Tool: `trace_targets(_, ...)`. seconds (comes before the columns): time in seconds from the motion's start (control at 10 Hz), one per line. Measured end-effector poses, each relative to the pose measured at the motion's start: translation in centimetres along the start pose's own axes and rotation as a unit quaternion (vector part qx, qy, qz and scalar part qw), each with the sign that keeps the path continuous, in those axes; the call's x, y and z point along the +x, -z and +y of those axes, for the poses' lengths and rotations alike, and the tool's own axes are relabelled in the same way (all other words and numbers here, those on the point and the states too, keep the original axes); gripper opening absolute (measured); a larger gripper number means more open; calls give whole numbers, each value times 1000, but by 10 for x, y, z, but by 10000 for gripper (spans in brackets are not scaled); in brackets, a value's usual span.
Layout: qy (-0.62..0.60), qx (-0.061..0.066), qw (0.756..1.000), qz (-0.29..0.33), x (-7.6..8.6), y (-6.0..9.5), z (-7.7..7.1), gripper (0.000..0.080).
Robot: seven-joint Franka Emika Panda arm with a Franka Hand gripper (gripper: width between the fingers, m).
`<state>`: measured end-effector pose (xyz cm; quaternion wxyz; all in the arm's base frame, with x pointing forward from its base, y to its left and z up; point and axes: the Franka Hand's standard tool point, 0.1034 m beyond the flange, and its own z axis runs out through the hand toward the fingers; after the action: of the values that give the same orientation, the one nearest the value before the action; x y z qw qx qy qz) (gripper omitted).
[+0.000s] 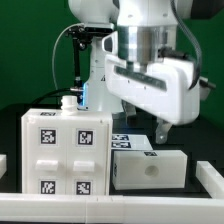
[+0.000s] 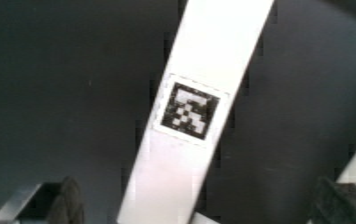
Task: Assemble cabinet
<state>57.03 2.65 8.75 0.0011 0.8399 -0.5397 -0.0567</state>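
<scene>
The cabinet's large white box [image 1: 66, 152] stands at the exterior view's left, with several marker tags on its front. A smaller white cabinet piece [image 1: 148, 166] with a round hole in its face lies beside it to the right. My gripper [image 1: 160, 131] hangs above a tagged white part behind that smaller piece without touching it. In the wrist view a long narrow white part [image 2: 207, 110] carrying one tag runs beneath my gripper [image 2: 201, 206]. The dark fingertips [image 2: 50, 202] stand wide apart on either side of it, open, with nothing held.
The marker board [image 1: 122, 141] lies flat behind the smaller piece. Low white rails [image 1: 211, 180] border the black table at the exterior view's right and left. A white post with a blue light [image 1: 84, 95] stands behind the large box.
</scene>
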Motion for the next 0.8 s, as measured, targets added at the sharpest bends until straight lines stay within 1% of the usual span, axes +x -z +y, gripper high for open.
trace_targets(0.2, 15, -4, 1000, 3, 6, -9, -5, 649)
trace_targets(0.3, 16, -7, 1000, 5, 8, -16, -7, 649)
trace_targets(0.4, 16, -8, 1000, 11, 11, -25, -8, 649)
trace_targets(0.6, 16, -16, 1000, 13, 13, -40, -4, 649)
trace_targets(0.8, 19, -15, 1000, 12, 14, -38, -4, 649)
